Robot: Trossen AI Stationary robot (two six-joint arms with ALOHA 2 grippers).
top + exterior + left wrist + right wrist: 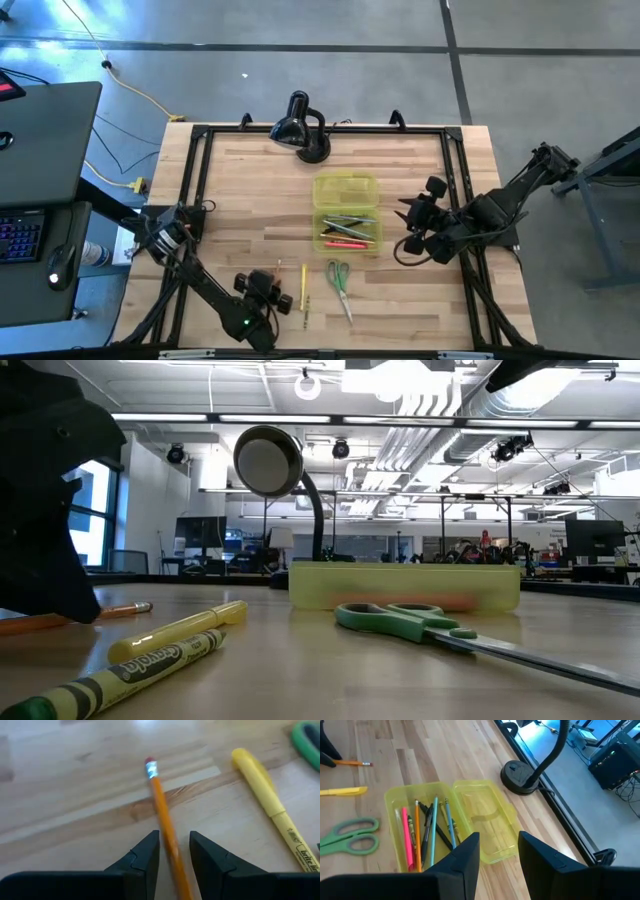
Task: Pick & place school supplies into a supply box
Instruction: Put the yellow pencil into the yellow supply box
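Observation:
My left gripper [174,837] is down at the table near its near edge, open by a narrow gap. An orange pencil [159,795] runs between its fingers, eraser end pointing away. I cannot see either finger touching it. A yellow highlighter [265,795], a green crayon [120,678] and green-handled scissors [340,284] lie flat on the table beside it. The yellow-green supply box [427,827] lies open, its lid [482,817] flat beside the tray. Several pens and pencils lie in the tray. My right gripper [499,845] hovers open and empty to the right of the box.
A black desk lamp [300,128] stands at the far edge just behind the box. A black frame [200,150] runs around the tabletop. Bare wood lies to the left of the box and between the box and the loose supplies.

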